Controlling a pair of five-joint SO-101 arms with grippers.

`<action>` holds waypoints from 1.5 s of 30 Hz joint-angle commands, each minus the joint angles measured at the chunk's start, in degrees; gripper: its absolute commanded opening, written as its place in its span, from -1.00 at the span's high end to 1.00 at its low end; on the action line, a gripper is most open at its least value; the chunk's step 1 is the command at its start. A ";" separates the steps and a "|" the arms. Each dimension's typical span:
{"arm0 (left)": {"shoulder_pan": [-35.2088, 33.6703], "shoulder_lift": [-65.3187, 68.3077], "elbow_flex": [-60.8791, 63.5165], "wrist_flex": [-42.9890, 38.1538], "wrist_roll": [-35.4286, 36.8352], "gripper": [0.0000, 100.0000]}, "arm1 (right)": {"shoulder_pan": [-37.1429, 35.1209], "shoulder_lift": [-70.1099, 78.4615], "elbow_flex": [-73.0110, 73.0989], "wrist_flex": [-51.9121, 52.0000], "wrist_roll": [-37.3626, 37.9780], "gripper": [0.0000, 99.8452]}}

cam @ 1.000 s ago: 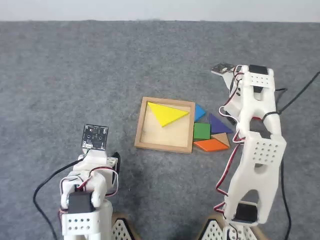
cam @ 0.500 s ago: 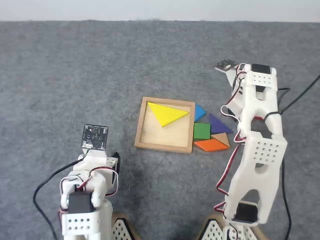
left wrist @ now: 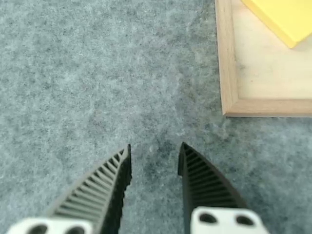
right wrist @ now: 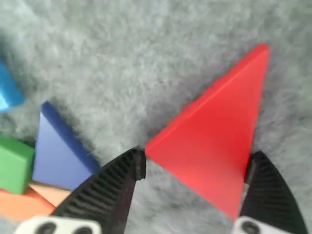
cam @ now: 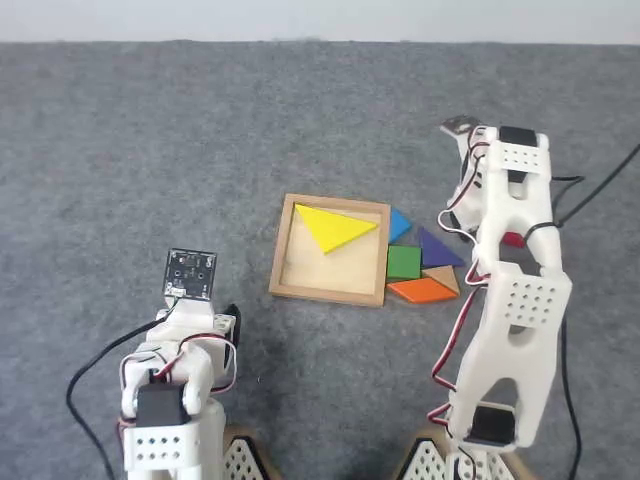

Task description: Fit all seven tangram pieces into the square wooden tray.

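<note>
Red triangular piece (right wrist: 214,122) straddled by spread right tool (right wrist: 196,160), right of square wooden tray (cam: 279,255), left tool (left wrist: 155,147) held spread near tray.

Grey felt-like table cover (cam: 140,140), pale wall strip (cam: 300,20) beyond.

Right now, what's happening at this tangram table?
The right gripper sits open astride the red triangle, which lies on the carpet. The left gripper is open above the carpet by a corner of the tray. The yellow triangle lies in the tray; the green square and other pieces lie beside it.
</note>
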 commanded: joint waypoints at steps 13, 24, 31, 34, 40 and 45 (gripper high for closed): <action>0.09 -1.58 -0.48 0.53 -0.35 0.69 | 0.57 -0.57 -1.32 0.13 -13.45 0.39; 0.09 -1.58 -0.48 0.53 -0.35 0.69 | 0.40 -0.75 -1.32 0.48 -17.05 0.36; 0.09 -1.58 -0.48 0.53 -0.35 0.69 | -0.04 -0.84 -1.41 0.48 -19.25 0.25; 0.09 -1.58 -0.48 0.53 -0.35 0.69 | -1.01 -2.07 -1.41 0.48 -19.69 0.25; 0.09 -1.58 -0.48 0.53 -0.35 0.69 | -2.59 -6.73 -1.41 0.22 -20.66 0.25; 0.09 -1.58 -0.48 0.53 -0.35 0.69 | -2.86 -10.95 -1.32 -0.22 -18.99 0.25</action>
